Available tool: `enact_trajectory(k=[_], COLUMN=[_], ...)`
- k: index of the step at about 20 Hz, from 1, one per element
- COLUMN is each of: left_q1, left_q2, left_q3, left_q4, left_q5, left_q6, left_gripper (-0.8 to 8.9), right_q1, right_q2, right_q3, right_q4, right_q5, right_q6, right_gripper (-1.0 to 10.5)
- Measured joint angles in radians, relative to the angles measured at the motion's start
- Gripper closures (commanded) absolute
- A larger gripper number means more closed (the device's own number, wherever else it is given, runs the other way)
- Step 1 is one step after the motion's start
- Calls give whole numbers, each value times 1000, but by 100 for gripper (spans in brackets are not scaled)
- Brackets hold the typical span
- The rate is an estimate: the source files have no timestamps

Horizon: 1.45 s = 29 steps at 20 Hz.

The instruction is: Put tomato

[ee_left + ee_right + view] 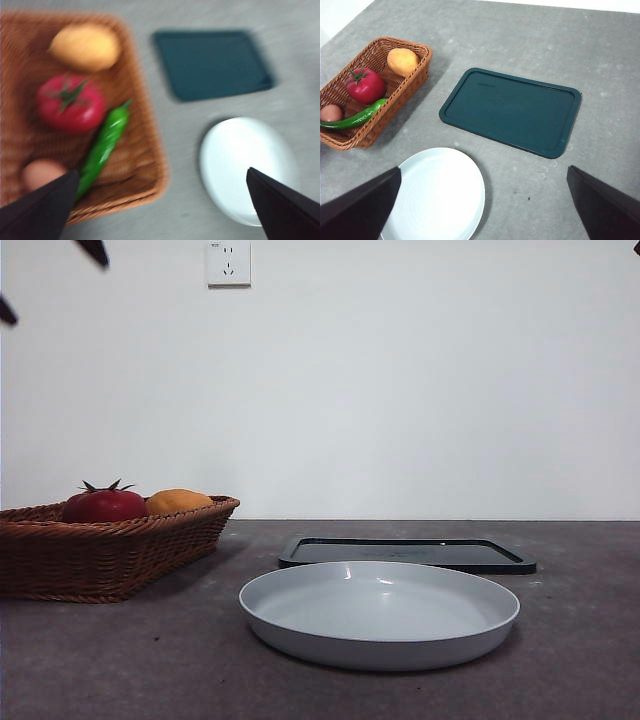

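The tomato is glossy red with a green stem and lies in a brown wicker basket at the table's left. The left wrist view is blurred and shows the tomato from high above. My left gripper hangs open over the basket's side toward the plate and holds nothing. From further off, the right wrist view shows the tomato in the basket. My right gripper is open and empty, high above the plate's edge. Only black tips show at the front view's top corners.
Beside the tomato in the basket lie an orange-yellow fruit, a green pepper and a brown egg. A pale round plate sits at the front middle. A dark green flat tray lies behind it.
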Motion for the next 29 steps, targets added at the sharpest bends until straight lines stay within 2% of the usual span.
enact_trajectory(k=[6, 8, 15, 20, 25, 27, 29], left_q1=[0, 0, 0, 0, 2, 2, 2], left_q2=[245, 349, 663, 779, 848, 872, 880], left_q3=[31, 85, 294, 375, 379, 379, 379], left_q4=[24, 31, 62, 81, 89, 86, 76], left_q5=[-173, -195, -201, -229, -231, -231, -243], left_q6=[24, 43, 69, 76, 79, 79, 79], left_gripper=[65, 65, 65, 65, 77, 164, 390], right_q1=[0, 0, 0, 0, 0, 0, 0], right_q2=[0, 0, 0, 0, 0, 0, 0], right_q3=[0, 0, 0, 0, 0, 0, 0], right_q4=[0, 0, 0, 0, 0, 0, 0], right_q5=[0, -2, -3, -3, -3, -3, -3], right_q6=[0, 0, 0, 0, 0, 0, 0], right_gripper=[249, 249, 249, 249, 249, 249, 249])
